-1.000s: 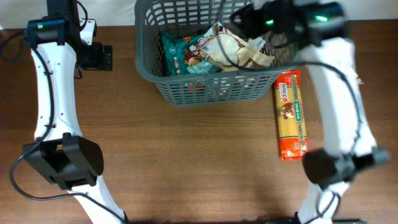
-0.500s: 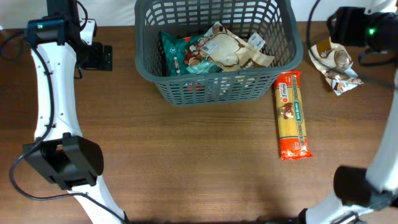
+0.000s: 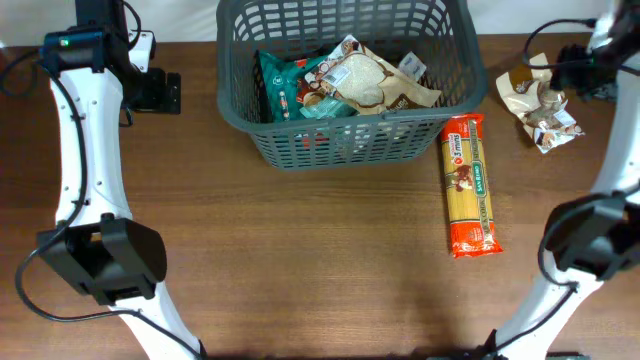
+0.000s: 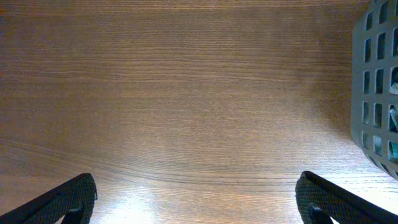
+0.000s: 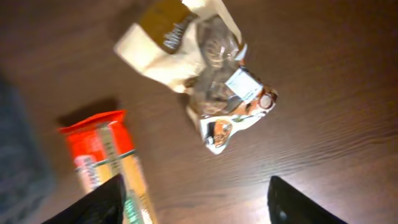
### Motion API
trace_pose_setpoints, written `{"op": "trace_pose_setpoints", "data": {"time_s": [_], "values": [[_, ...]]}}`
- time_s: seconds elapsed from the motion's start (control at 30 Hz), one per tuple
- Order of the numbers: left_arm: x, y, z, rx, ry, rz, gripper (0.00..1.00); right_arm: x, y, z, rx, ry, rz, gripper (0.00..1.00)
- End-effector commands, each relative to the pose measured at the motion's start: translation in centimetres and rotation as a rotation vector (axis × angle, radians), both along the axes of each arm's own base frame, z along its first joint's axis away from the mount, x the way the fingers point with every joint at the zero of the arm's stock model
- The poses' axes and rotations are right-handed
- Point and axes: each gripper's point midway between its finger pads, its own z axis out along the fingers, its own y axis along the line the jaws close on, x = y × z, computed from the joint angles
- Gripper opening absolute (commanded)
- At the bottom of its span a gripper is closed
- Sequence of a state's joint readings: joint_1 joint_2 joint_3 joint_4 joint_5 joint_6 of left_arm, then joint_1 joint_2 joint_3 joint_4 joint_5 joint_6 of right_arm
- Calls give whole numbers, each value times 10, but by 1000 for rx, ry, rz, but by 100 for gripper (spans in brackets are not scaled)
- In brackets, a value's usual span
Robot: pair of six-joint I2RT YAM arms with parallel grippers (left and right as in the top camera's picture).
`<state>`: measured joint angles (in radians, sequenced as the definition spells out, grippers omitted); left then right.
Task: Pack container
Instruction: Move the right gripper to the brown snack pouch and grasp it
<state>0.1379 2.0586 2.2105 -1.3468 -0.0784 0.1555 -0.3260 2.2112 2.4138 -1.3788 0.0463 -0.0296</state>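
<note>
Grey container sits far centre on the table, with a few packets inside. Right tool hovers over the crumpled cream packet at far right, fingers apart, nothing held. I judge the step is picking that packet. I want to drop straight down, centre on the bunched middle rather than a loose flap, and close firmly, since the film looks slippery. Spaghetti packet lies just right of the container, so I keep clear of it. Left tool is wide apart over the table, left of the container.
</note>
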Motion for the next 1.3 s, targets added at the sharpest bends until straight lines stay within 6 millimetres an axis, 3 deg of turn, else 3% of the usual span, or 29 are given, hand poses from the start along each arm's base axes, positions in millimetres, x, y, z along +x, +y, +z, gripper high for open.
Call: {"op": "trace_pose_setpoints", "data": {"time_s": [0.0,0.27,0.57,1.07,1.17,1.27], "values": [[1,0,-3,-11,3,8,99,2,-20,-23,-83,66,-22,74],[1,0,-3,-11,3,8,99,13,-28,-75,-103,161,49,80],[1,0,-3,-11,3,8,99,22,-35,-110,-117,204,127,80],[1,0,-3,-11,3,8,99,27,-36,-187,-112,224,142,80],[1,0,-3,-11,3,8,99,21,-34,-205,-105,240,143,76],[1,0,-3,-11,3,8,99,12,-30,-224,-93,268,146,61]]}}
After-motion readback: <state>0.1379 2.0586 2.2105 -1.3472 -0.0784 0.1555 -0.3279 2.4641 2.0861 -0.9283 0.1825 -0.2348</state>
